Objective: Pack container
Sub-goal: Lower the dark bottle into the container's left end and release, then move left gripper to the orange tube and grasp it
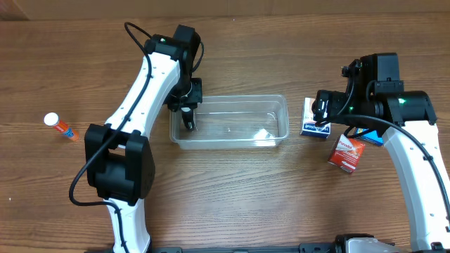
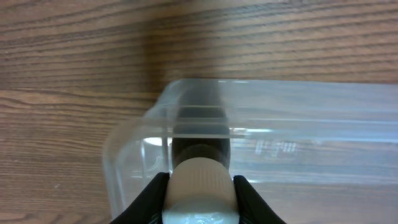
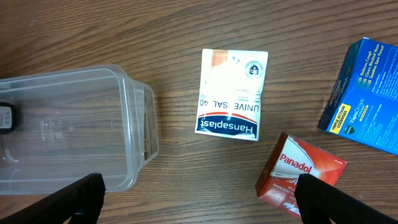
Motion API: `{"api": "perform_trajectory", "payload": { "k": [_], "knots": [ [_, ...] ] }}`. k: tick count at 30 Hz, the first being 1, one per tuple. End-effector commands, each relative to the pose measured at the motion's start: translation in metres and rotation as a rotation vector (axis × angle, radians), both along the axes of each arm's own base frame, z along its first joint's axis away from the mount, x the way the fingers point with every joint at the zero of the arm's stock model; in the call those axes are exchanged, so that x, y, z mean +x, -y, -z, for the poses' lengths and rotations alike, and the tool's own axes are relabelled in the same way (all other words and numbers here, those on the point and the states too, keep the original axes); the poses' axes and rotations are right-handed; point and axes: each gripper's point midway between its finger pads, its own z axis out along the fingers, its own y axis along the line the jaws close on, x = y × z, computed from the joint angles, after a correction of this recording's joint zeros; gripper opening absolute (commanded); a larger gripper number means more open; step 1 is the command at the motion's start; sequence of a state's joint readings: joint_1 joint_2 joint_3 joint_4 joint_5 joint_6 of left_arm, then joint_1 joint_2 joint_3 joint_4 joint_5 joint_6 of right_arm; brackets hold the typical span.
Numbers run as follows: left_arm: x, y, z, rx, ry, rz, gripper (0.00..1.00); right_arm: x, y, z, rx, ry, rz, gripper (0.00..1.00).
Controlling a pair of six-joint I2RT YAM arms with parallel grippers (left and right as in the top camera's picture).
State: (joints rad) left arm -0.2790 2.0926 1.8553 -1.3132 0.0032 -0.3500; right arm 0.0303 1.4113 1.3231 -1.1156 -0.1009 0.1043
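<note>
1. The container (image 1: 239, 128) sits at the centre of the table (image 1: 232, 204), long side across, between the two arms.
2. The left gripper (image 1: 188, 118) is clenched on a white-capped bottle (image 2: 199, 183), held upright over the container's left end, just inside the wall; whether the bottle's base touches the floor cannot be told.
3. Step in hand, by judgement: setting the bottle into the container. The next move calls for lowering until the base rests, then releasing and lifting straight up so the fingers clear the near wall.
4. The right gripper (image 3: 202, 202) is spread wide and grasps nothing; it hangs above the Hansaplast box (image 3: 231, 93). The Panadol box (image 3: 301, 171) and a blue box (image 3: 364, 96) lie near, all outside the container on its right; judged candidates for packing.
5. View differences:
   - Only the overhead shows a small tube (image 1: 60, 125), well apart on the left.
   - Only the left wrist shows the fingers flanking the cap.
   - Only the right wrist makes the labels legible; it also shows a dark shape at the container's far end, unidentified.
</note>
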Motion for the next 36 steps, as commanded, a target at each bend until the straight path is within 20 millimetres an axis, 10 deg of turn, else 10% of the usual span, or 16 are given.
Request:
{"api": "perform_trajectory", "payload": {
  "k": [1, 6, 13, 18, 20, 21, 26, 36],
  "knots": [
    [0.005, -0.009, -0.002, 0.025, 0.021, -0.036, 0.04, 0.006, 0.000, -0.010, 0.008, 0.033, 0.006, 1.00],
    [0.004, -0.009, -0.002, 0.028, 0.018, -0.034, 0.49, 0.006, 0.000, -0.010, 0.008, 0.032, 0.006, 1.00],
    [-0.002, -0.009, -0.010, 0.025, 0.007, -0.026, 0.54, 0.006, 0.000, -0.010, 0.007, 0.033, 0.006, 1.00],
    [-0.010, -0.011, -0.083, -0.020, 0.147, 0.000, 0.58, 0.006, 0.000, -0.010, 0.008, 0.032, 0.006, 1.00],
    [-0.015, -0.022, -0.117, -0.005, 0.238, -0.014, 0.76, 0.006, 0.000, -0.010, 0.007, 0.033, 0.006, 1.00],
    [-0.020, -0.035, -0.144, 0.006, 0.314, -0.037, 1.00, 0.006, 0.000, -0.010, 0.007, 0.033, 0.006, 1.00],
    [-0.051, -0.131, -0.209, 0.091, 0.487, -0.286, 1.00, 0.006, 0.000, -0.010, 0.008, 0.033, 0.006, 1.00],
    [-0.083, -0.295, -0.134, 0.117, 0.244, -0.770, 1.00, 0.006, 0.000, -0.010, 0.008, 0.032, 0.006, 1.00]
  ]
}}
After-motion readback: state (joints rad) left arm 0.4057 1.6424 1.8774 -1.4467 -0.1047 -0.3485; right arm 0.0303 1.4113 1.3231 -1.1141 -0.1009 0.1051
